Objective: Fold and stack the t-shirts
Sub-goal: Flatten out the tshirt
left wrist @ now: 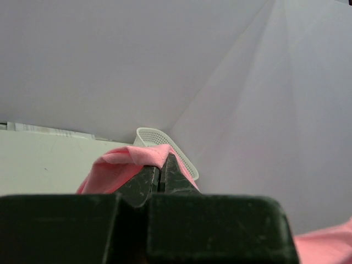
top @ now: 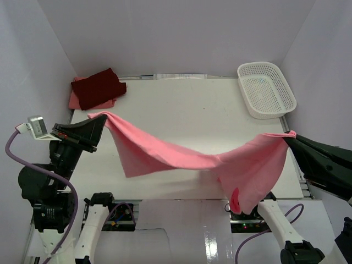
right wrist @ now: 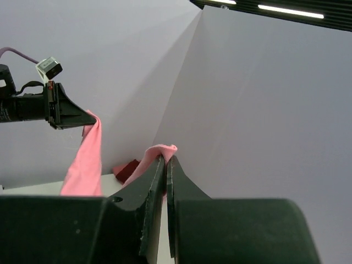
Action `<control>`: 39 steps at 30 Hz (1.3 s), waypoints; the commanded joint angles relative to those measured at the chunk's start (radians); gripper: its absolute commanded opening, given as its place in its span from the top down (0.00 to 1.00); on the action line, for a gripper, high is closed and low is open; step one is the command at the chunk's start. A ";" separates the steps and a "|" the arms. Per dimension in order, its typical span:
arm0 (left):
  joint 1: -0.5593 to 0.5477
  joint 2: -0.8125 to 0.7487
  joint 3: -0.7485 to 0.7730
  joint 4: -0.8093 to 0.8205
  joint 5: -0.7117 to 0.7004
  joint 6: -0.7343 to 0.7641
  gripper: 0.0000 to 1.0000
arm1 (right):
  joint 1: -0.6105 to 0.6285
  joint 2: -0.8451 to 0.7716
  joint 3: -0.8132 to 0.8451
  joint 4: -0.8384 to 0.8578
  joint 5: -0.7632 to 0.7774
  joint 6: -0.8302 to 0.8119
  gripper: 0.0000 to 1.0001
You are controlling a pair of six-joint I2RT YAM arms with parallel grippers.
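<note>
white mesh basket (top: 266, 88) far right, white table (top: 181, 104)

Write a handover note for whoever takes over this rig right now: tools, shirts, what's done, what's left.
Tools: left tool shut on one end of the pink t-shirt; right tool shut on its other end.
The shirt hangs stretched between them over the table, sagging in the middle.
The maroon t-shirt lies folded at the far left corner on a salmon pink t-shirt.
Done: those two look stacked.
Left: fold the pink one and add it to the stack.
</note>
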 commanded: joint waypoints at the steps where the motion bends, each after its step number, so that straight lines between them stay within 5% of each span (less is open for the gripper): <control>1: 0.002 0.033 0.015 -0.051 -0.043 0.017 1.00 | -0.004 0.066 0.030 -0.033 0.044 0.014 0.92; 12: 0.002 0.193 -0.184 -0.014 0.062 0.046 1.00 | -0.002 0.115 -0.367 -0.086 0.235 -0.003 0.92; 21: 0.000 0.533 -0.153 0.020 0.127 0.075 1.00 | -0.002 0.239 -0.465 -0.004 0.241 0.023 0.92; 27: -0.001 0.664 -0.125 -0.236 0.169 0.178 1.00 | -0.002 0.262 -0.503 -0.142 0.241 0.032 0.92; 39: -0.107 0.705 -0.493 -0.384 0.243 0.289 0.95 | -0.002 0.257 -0.582 -0.380 0.239 0.025 0.92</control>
